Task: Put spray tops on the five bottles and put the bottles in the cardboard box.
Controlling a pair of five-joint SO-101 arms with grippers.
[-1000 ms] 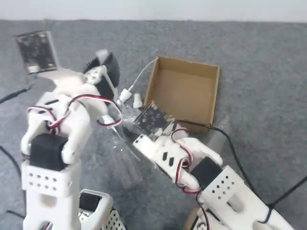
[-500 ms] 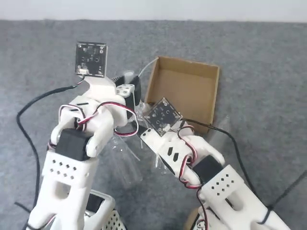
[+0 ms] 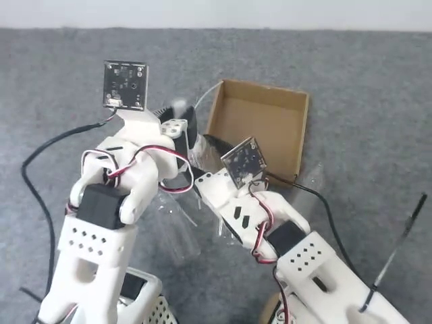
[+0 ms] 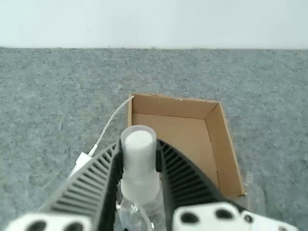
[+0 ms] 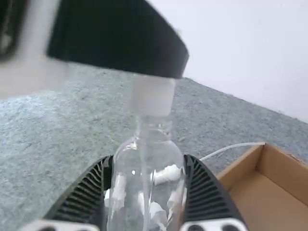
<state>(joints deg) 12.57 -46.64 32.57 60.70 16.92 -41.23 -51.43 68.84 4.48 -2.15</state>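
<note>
Left pincer (image 4: 139,148) grips spray top (image 4: 138,137); right pincer (image 5: 148,179) grips bottle (image 5: 144,166).

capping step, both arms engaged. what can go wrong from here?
1. The spray top in the left hand may sit crooked on the neck and jam.
2. The clear round bottle might turn in the right hand under twisting.
3. Both arms crowd the cardboard box corner and could nudge it.

Likely a small robotics lab corner. Grey carpet-like tabletop (image 3: 378,101), bare white wall (image 3: 216,13) at the far edge, loose black cable (image 3: 25,169), white plastic left arm (image 3: 101,223), right arm (image 3: 304,263).
</note>
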